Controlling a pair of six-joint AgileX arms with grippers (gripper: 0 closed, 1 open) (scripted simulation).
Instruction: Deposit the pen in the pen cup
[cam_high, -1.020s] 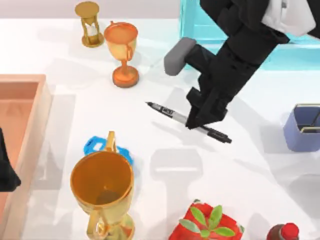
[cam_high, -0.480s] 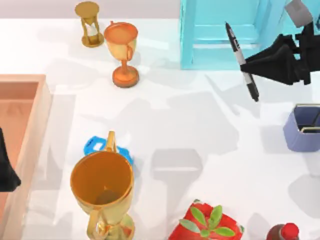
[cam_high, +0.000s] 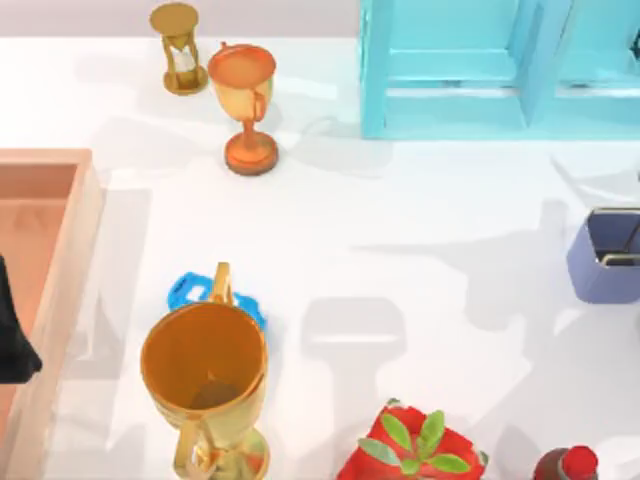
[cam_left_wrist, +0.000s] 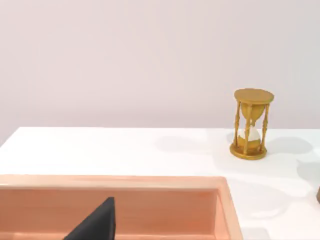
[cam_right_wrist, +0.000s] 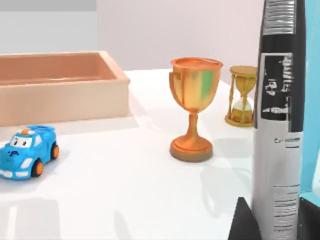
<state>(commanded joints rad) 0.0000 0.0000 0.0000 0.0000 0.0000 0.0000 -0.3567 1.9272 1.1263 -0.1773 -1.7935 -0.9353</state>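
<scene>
1. A second earlier my right gripper was down on the pen at mid-table; half a second earlier it had carried the pen up near the turquoise shelf unit (cam_high: 450, 70) at the top view's far right.
2. By this moment the arm and pen had passed out of the top view, leaving bare tabletop where the pen had lain.
3. In the right wrist view the pen (cam_right_wrist: 277, 130) stood upright and close, its label band facing the camera, pinched between my right gripper's (cam_right_wrist: 272, 220) dark fingertips (cam_right_wrist: 242, 222).
4. The pen cup (cam_high: 605, 262) sat untouched at the table's right edge, nothing dropped in yet.
5. I judged the lift finished; the carry over the cup and the release remained.
6. My left gripper (cam_left_wrist: 95, 227) stayed parked over the wooden tray (cam_left_wrist: 150, 182); I could not tell how its fingers stood.
</scene>
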